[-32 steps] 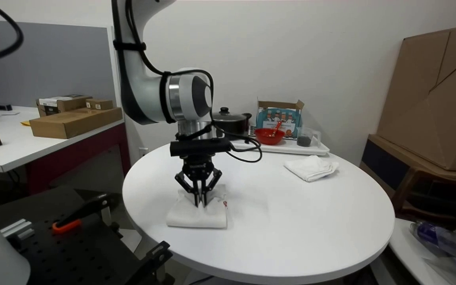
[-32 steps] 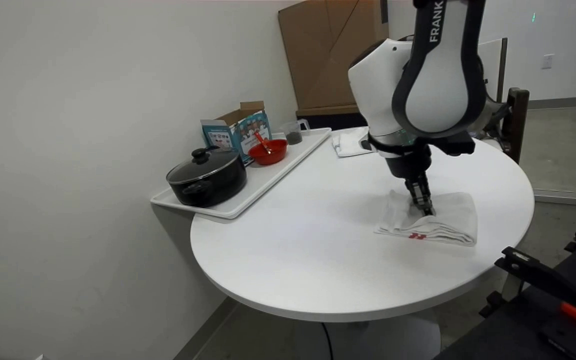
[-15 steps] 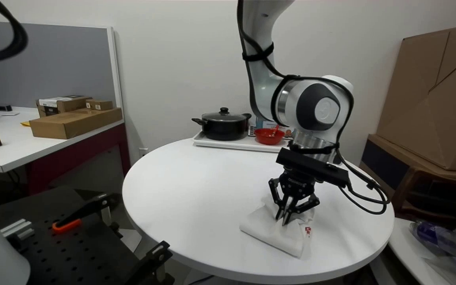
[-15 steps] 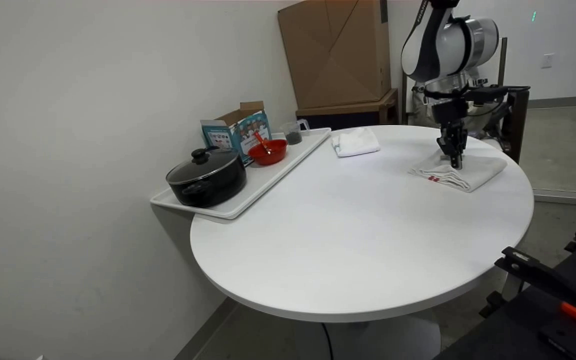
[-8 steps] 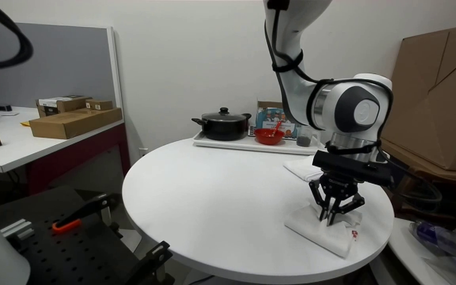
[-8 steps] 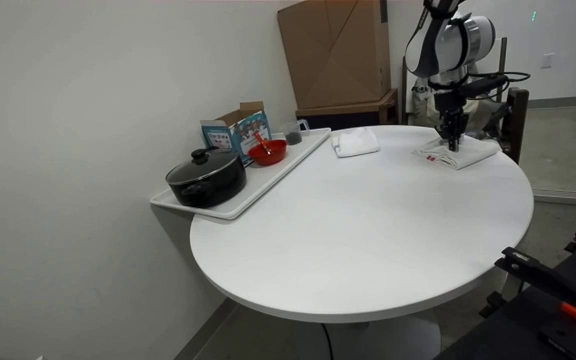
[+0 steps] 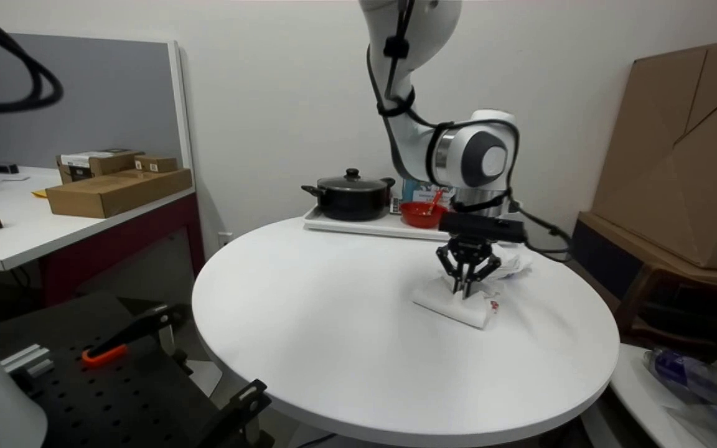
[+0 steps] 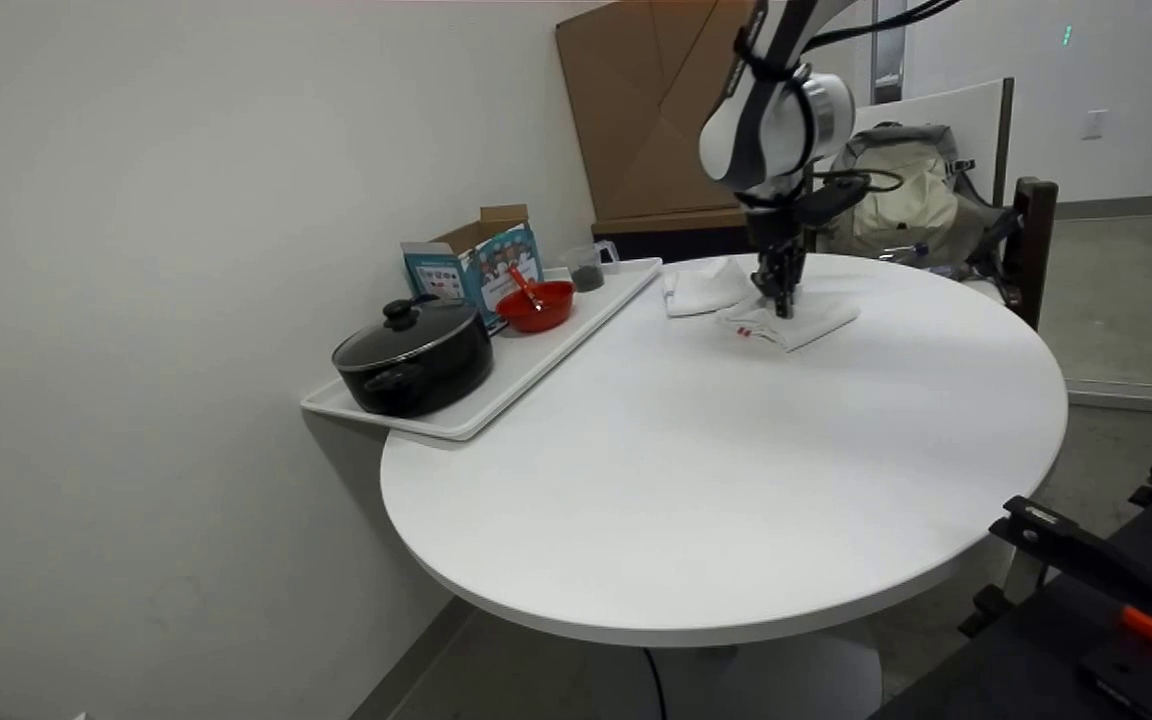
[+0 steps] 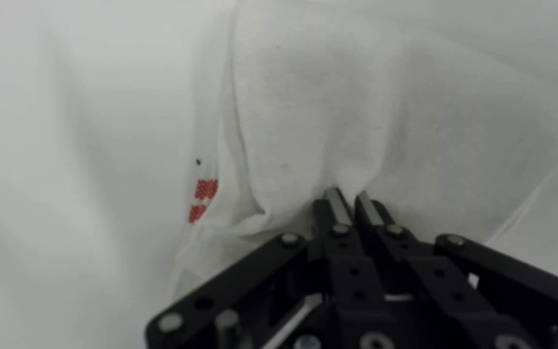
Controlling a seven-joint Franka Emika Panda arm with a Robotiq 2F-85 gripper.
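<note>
- Gripper: jaws narrow, pinching a fold of white cloth.
- Position of white cloth: directly beneath the jaws, on round table.
- Second cloth: folded, just beside.

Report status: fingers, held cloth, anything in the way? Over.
Fingers closed on the red-marked cloth. Cloth creased at the grip. Second cloth close by; contact unclear.
</note>
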